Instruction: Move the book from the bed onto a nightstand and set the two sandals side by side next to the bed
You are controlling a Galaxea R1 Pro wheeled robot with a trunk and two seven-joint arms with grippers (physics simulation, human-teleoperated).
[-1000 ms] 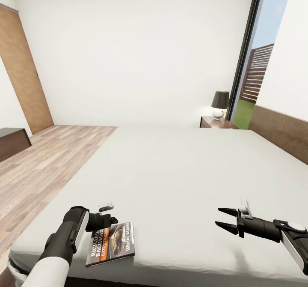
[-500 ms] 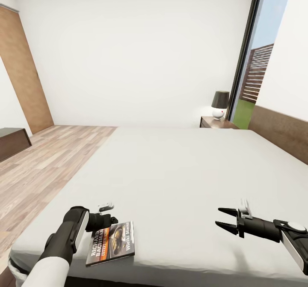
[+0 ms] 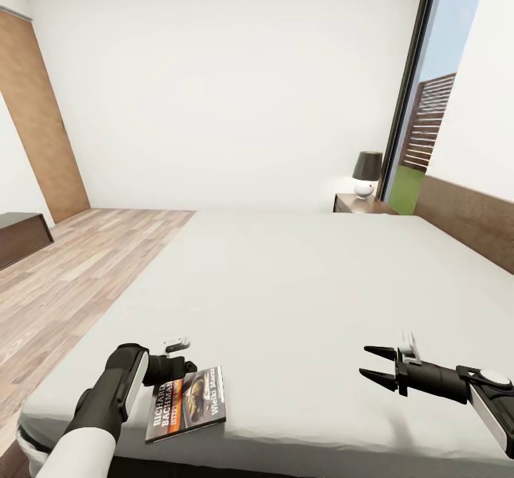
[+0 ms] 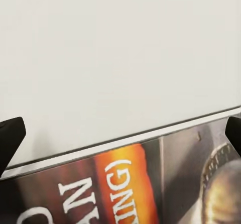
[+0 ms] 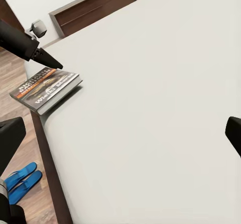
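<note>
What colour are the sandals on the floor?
Bright blue sandals, clearest in the right wrist view, beside the bed.

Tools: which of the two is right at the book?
The left tool, poised at the book's edge on the bed; the right tool hangs open, well off to the side.

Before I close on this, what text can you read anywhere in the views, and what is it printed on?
"RICHARD BACHMAN", white letters on the book cover, head view.
"Wielki Marsz", white, on the same cover; the last letters are soft, so this reading is uncertain.
An orange line under the author's name ends in "...ING)" in the left wrist view; the rest is cut off or blurred.
Cover lettering in the right wrist view is too small to read.
No other text is readable.
</note>
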